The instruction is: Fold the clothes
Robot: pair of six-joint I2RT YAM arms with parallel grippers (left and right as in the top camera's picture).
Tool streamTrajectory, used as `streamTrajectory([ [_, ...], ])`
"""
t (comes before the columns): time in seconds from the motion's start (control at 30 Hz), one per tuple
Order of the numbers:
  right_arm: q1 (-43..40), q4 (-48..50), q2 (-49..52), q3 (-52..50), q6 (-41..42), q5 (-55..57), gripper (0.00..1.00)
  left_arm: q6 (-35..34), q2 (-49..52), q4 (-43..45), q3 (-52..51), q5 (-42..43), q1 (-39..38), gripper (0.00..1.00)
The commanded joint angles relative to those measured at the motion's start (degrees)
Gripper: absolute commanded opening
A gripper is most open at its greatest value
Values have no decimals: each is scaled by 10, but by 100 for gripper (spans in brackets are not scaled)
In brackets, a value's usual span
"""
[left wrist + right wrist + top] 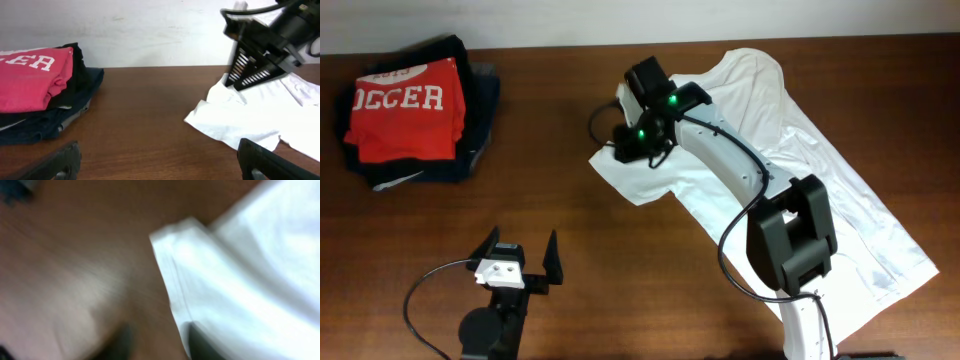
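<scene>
While right gripper (638, 140) poised on white shirt sleeve (645, 182), probably for inward fold (grip state unreadable, view blurred): left gripper (522, 250) idle, spread wide; folded stack (405, 100) beyond it.

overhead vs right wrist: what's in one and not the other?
Overhead only: the folded stack topped by a red shirt, the open left claw, and the whole white shirt spread out. Right wrist only: a blurred close-up of the sleeve hem. Both: the white shirt on the brown table.
</scene>
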Motion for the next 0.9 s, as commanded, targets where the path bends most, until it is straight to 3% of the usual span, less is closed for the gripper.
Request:
streamTrajectory([
  [0.0, 14, -25, 20, -49, 4, 62, 4, 11, -2, -1, -3, 2, 0, 99],
  [0.17, 17, 86, 20, -198, 20, 98, 4, 11, -2, -1, -3, 2, 0, 99],
  [0.23, 19, 86, 20, -230, 36, 42, 4, 11, -2, -1, -3, 2, 0, 99],
  [0.5, 24, 39, -31, -166, -41, -93, 4, 11, -2, -1, -3, 2, 0, 99],
  [0.6, -10, -8, -122, -88, -41, -73, 4, 11, -2, -1, -3, 2, 0, 99],
  [0.67, -70, -40, -179, -82, -41, -19, 10, 11, -2, 12, -3, -7, 0, 99],
  [0.7, -105, -62, -194, -82, -41, -3, 15, 11, -2, 15, -3, -37, 0, 99],
  [0.77, -189, -118, -199, -82, -41, 9, 31, 11, -2, 69, -3, 50, 0, 99],
  [0.8, -235, -138, -198, -82, -41, 29, 52, 11, -2, 88, 5, 76, 0, 99],
  [0.83, -275, -144, -198, -82, -41, 42, 80, 11, 0, 79, 33, 82, 0, 99],
  [0.87, -311, -146, -198, -82, -41, 41, 98, 11, 18, 46, 89, 82, 0, 99],
])
